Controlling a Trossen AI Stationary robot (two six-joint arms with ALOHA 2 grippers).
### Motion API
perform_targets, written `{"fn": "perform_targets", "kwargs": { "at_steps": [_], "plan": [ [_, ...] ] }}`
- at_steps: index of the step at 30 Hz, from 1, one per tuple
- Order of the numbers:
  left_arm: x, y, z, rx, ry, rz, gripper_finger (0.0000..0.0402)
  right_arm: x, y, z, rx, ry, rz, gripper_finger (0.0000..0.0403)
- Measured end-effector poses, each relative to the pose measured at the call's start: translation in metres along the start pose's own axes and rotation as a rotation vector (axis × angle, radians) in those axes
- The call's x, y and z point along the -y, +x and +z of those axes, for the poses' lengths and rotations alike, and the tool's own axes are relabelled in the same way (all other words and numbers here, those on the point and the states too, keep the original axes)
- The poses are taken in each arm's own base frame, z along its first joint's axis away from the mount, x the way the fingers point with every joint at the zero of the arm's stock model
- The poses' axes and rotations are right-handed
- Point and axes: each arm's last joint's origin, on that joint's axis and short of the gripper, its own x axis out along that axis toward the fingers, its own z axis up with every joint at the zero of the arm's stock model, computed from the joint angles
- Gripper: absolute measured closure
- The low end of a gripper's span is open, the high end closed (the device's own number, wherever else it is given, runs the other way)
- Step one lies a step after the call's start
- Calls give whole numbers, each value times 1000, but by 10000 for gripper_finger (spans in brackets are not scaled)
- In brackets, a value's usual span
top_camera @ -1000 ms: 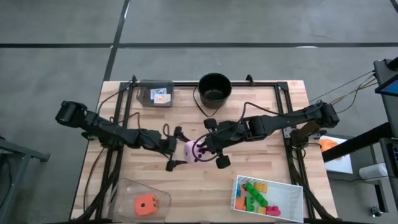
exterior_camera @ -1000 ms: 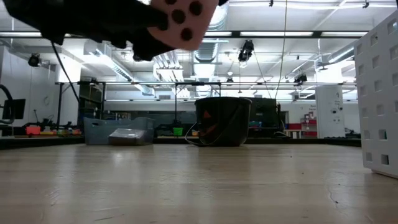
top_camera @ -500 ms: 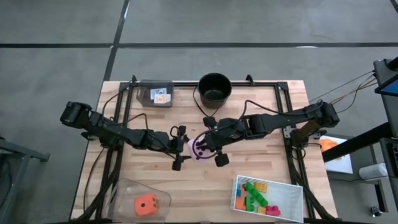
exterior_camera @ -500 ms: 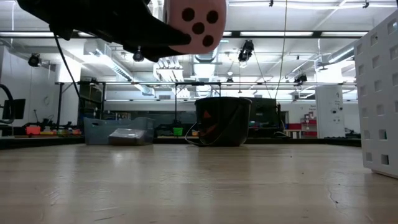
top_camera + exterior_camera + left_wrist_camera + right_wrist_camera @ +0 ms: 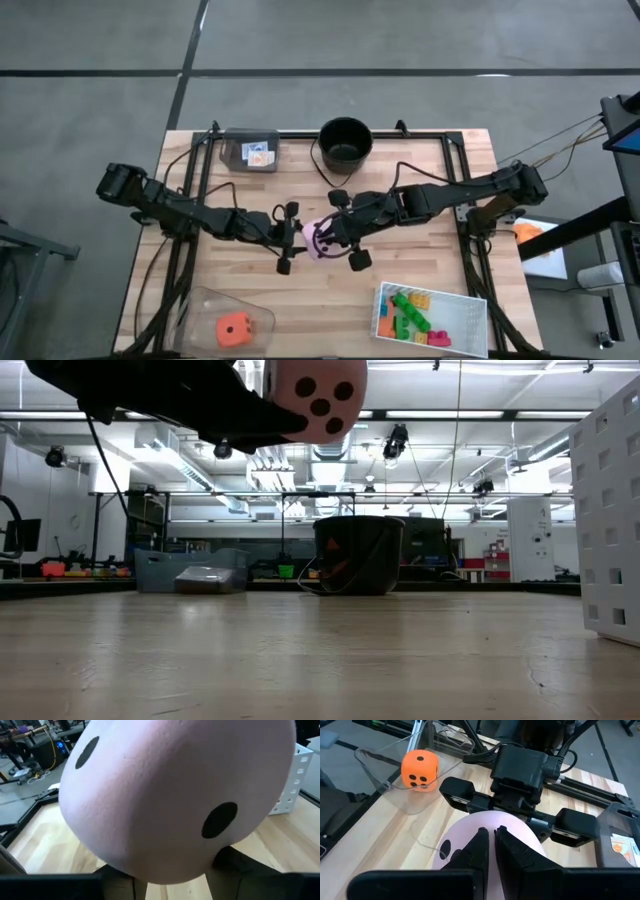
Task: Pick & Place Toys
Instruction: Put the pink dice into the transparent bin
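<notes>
Above the surface [image 5: 250, 285], in front of the black bucket [image 5: 345, 141], we hold a pink die [image 5: 313, 240] between both arms.
Our right tool [image 5: 322, 238] is pinched shut on the die; our left tool [image 5: 292, 238] has its fingers set around it from the opposite side, though we cannot tell if they grip. The die is a cube with no long axis, its five-dot face toward the surface's front edge.
</notes>
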Motion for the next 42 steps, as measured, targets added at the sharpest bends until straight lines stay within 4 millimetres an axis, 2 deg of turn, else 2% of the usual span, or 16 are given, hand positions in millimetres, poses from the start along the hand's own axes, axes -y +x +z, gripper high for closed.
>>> {"fn": "perform_targets", "kwargs": {
  "at_steps": [6, 10, 16, 20, 23, 27, 37, 42],
  "plan": [
    [2, -2, 1, 33, 1, -10, 267, -1, -18, 14, 80, 6, 11, 375],
    [5, -4, -1, 17, 11, -43, 272, 2, -32, 25, 179, 6, -10, 355],
    [13, -7, -1, 12, 26, -93, 275, 2, -36, 28, 210, -2, -18, 272],
    [23, -17, -9, -15, 46, -161, 275, -1, -43, 30, 237, -48, -9, 212],
    [31, -31, -14, -39, 65, -238, 277, -6, -44, 26, 235, -70, 28, 180],
    [46, -62, -17, -68, 75, -374, 279, -12, -51, 24, 243, -79, 51, 157],
    [85, -156, -22, 20, -19, -783, 286, -18, -56, 13, 200, -43, 82, 153],
    [95, -175, -40, 6, -57, -770, 289, -20, -56, 13, 200, -47, 93, 153]
  ]
}}
